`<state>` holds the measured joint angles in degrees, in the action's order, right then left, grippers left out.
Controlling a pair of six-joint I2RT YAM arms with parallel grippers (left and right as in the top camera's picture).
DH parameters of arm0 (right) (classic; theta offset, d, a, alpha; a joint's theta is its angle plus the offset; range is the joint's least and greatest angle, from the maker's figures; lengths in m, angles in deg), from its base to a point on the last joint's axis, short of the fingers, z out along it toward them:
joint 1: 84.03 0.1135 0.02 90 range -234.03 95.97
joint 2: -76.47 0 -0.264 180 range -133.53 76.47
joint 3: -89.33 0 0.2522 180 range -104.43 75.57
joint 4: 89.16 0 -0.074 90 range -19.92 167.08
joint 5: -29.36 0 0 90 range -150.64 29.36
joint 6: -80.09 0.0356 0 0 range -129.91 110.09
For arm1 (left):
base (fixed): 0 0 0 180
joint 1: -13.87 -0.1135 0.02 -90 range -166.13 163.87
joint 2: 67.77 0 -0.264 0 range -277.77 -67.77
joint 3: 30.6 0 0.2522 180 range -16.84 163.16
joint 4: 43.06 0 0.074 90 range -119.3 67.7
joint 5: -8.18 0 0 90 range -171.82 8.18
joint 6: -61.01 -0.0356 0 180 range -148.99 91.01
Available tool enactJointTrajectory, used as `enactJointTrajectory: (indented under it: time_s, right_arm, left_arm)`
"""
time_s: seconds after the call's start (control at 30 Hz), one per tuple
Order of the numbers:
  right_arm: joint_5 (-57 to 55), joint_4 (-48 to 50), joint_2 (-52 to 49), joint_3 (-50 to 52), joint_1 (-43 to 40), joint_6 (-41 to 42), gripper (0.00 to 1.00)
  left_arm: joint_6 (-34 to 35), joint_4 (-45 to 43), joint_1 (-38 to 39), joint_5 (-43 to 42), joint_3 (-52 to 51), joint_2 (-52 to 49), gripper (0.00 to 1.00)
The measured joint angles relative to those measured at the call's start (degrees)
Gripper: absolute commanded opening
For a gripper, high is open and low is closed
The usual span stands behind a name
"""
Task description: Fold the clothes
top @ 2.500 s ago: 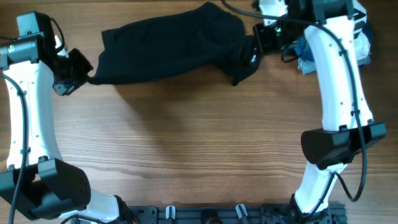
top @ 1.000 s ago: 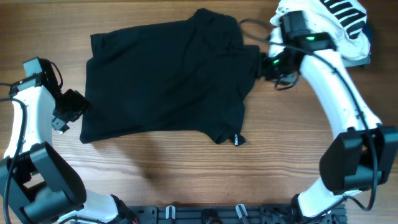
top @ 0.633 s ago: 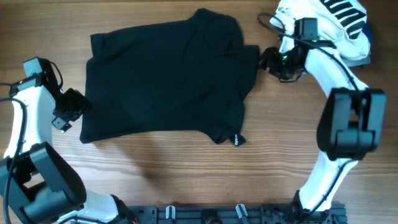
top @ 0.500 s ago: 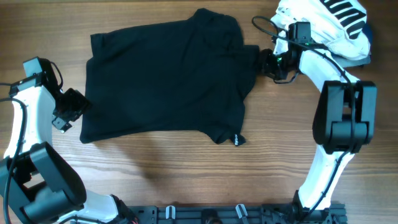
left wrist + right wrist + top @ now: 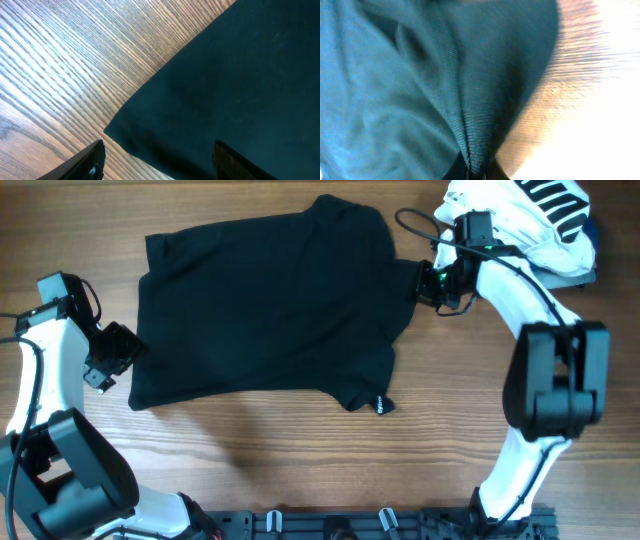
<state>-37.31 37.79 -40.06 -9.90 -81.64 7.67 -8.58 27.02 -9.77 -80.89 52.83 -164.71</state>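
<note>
The black clothes (image 5: 270,310) lie spread flat on the wooden table, with a small white label (image 5: 382,405) at the lower right corner. My right gripper (image 5: 425,280) is at the garment's right edge, and in the right wrist view its jaws (image 5: 475,169) are shut on a pinched ridge of the black fabric (image 5: 395,100). My left gripper (image 5: 108,360) sits just left of the lower left corner. In the left wrist view it (image 5: 157,160) stands open, its fingertips (image 5: 97,152) astride that corner of the clothes (image 5: 225,75), gripping nothing.
A white garment with black stripes (image 5: 535,220) is heaped at the back right over a blue one (image 5: 592,235), right behind my right arm. A black rail (image 5: 380,525) runs along the table's front edge. Bare wood (image 5: 300,460) lies in front of the clothes.
The garment, held up between both grippers earlier, now lies spread out. My right gripper has just shut on its right edge. The left arm has come down.
</note>
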Motion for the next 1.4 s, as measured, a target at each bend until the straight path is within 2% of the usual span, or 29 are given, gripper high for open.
enactJointTrajectory:
  time_s: [0.13, 0.17, 0.2, 0.23, 0.27, 0.37, 0.4, 0.5, 0.63, 0.7, 0.8, 0.93, 1.0, 1.07, 1.33, 1.4]
  right_arm:
    - [-2.78, -0.35, 6.67, -0.13, 3.58, -1.09, 0.05]
    - [-3.58, -0.13, 6.73, -0.17, 5.44, -1.18, 0.12]
    - [-5.2, 0.11, 6.19, -0.15, 9.64, -1.2, 0.27]
    - [-6.4, 1.05, 5.81, -0.15, 12.04, -1.22, 0.41]
    - [-7.61, 2.23, 5.25, -0.15, 14.71, -1.38, 0.63]
    - [-10.4, 3.74, 2.93, -0.15, 21.42, -1.29, 0.92]
    - [-11.26, 3.61, 2.12, -0.15, 23.08, -1.2, 0.94]
    - [-12.55, 1.79, 1.75, -0.24, 23.69, -1.09, 0.94]
    - [-12.92, -1.88, 1.9, -1.95, 20.35, -1.07, 0.93]
    - [-13.11, -2.86, 3.06, -2.05, 18.21, -1.31, 0.85]
    - [-13.11, -3.1, 4.92, -2.14, 15.3, -3.48, 0.64]
    - [-13.09, -2.71, 4.87, -2.1, 14.93, -6.36, 0.54]
    - [-11.76, -2.47, 3.67, -2.1, 15.08, -8.81, 0.46]
    - [-10.73, -2.54, 1.9, -2.01, 15.15, -10.14, 0.43]
    - [-9.84, -2.01, -1.84, -1.99, 15.13, -11.91, 0.43]
    - [-9.84, -2.38, -2.45, -1.99, 15.13, -12.33, 0.35]
  left_arm:
    - [0.02, 0.0, 0.0, 0.02, 0.0, 0.0, 0.68]
    - [0.02, 0.0, 0.0, 0.02, 0.0, 0.0, 0.68]
    - [0.02, 0.0, 0.0, 0.0, 0.0, 0.0, 0.68]
    - [0.02, 0.02, 0.0, 0.0, 0.0, 0.0, 0.68]
    - [0.02, 0.0, 0.0, 0.02, 0.0, 0.0, 0.68]
    - [0.02, 0.0, 0.0, -0.15, 0.0, 0.0, 0.68]
    - [0.02, 0.0, 0.0, -0.22, 0.0, 0.0, 0.68]
    - [0.02, 0.0, 0.0, -0.39, 0.0, 0.0, 0.68]
    - [0.02, 0.0, 0.0, -0.42, 0.0, 0.0, 0.68]
    - [0.02, -0.02, 0.0, -0.39, 0.0, 0.0, 0.68]
    - [0.02, -0.22, 0.0, -0.42, 0.0, 0.0, 0.68]
    - [0.02, -0.46, 0.0, -0.42, 0.0, 0.0, 0.68]
    - [0.02, -0.46, 0.0, -0.42, 0.0, 0.0, 0.69]
    - [0.02, -0.46, 0.0, -0.42, 0.0, 0.0, 0.69]
    - [0.02, -0.7, 0.0, -0.42, 0.0, 0.0, 0.69]
    - [0.02, -0.7, 0.0, -0.42, 0.0, 0.0, 0.7]
